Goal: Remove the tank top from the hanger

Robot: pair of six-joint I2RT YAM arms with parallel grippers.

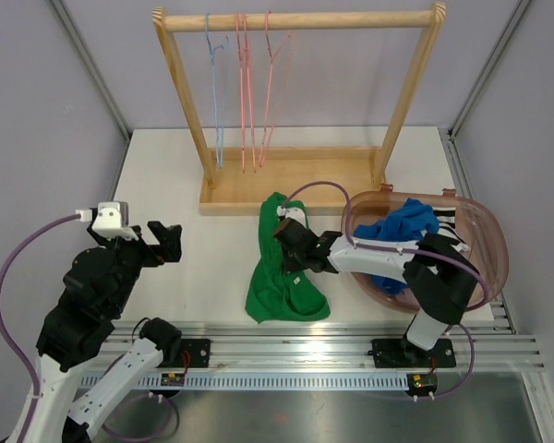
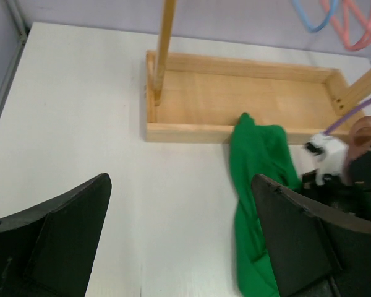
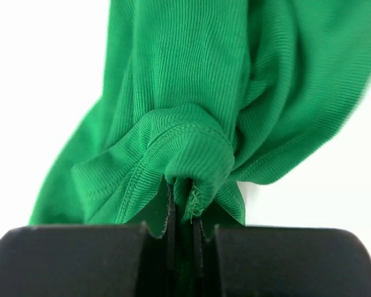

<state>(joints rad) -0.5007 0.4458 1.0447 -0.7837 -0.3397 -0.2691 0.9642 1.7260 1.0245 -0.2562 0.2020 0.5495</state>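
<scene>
A green tank top (image 1: 282, 272) lies crumpled on the white table in front of the wooden rack. My right gripper (image 1: 289, 247) is shut on a fold of the tank top (image 3: 191, 161), pinching its hem between the closed fingers. No hanger shows inside the garment. My left gripper (image 1: 166, 242) is open and empty, held above the table to the left of the tank top (image 2: 260, 179). Blue and pink hangers (image 1: 245, 92) hang bare on the rack's rod.
The wooden rack (image 1: 291, 180) with its tray base stands at the back centre. A translucent brown basket (image 1: 485, 245) holding blue clothing (image 1: 402, 231) sits at the right, under my right arm.
</scene>
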